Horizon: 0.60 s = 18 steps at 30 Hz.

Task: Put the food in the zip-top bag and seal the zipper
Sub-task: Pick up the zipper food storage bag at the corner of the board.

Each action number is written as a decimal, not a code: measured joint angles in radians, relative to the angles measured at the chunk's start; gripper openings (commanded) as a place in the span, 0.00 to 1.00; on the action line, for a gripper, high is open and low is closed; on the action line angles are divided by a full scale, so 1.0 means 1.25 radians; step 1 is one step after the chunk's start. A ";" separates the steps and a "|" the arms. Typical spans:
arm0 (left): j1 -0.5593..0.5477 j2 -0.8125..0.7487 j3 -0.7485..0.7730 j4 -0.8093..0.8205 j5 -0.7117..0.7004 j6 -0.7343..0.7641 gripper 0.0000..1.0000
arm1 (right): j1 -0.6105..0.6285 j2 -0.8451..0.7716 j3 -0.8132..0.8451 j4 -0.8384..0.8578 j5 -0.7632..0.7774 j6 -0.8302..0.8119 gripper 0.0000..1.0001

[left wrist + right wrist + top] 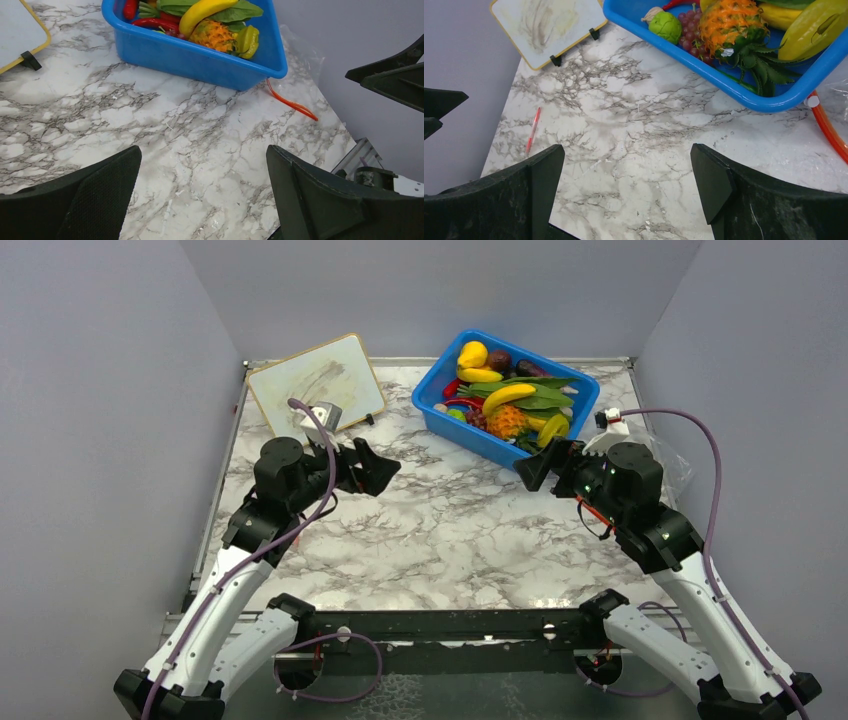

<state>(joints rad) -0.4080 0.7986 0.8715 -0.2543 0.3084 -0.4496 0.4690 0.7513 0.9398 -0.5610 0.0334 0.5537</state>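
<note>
Right of the blue bin (465, 430) lies the zip-top bag (668, 458), nearest the right hand (535, 465), which gapes wide open and empty.

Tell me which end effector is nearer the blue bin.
Right. The right end effector sits just off the near corner of the bin; the left end effector hangs over the table, well to the left of it.

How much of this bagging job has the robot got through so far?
Nothing looks done yet: the food sits in the blue bin and the zip-top bag lies beside it. Nothing is in hand; the left gripper and right gripper hover open over the table. Left: bagging the food, sealing the zipper.
</note>
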 measured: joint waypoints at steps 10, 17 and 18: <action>0.000 -0.022 -0.034 0.005 -0.029 0.000 0.99 | 0.000 0.025 0.000 -0.007 0.094 0.018 0.94; 0.000 -0.023 -0.096 0.006 -0.029 -0.004 0.99 | -0.001 0.179 0.006 -0.093 0.244 0.078 0.68; 0.000 -0.023 -0.107 0.006 -0.029 -0.005 0.99 | -0.001 0.194 0.006 -0.109 0.268 0.089 0.67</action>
<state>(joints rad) -0.4080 0.7704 0.7383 -0.2470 0.2722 -0.4553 0.4675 0.9936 0.9474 -0.6971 0.3687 0.6655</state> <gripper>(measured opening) 0.991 0.731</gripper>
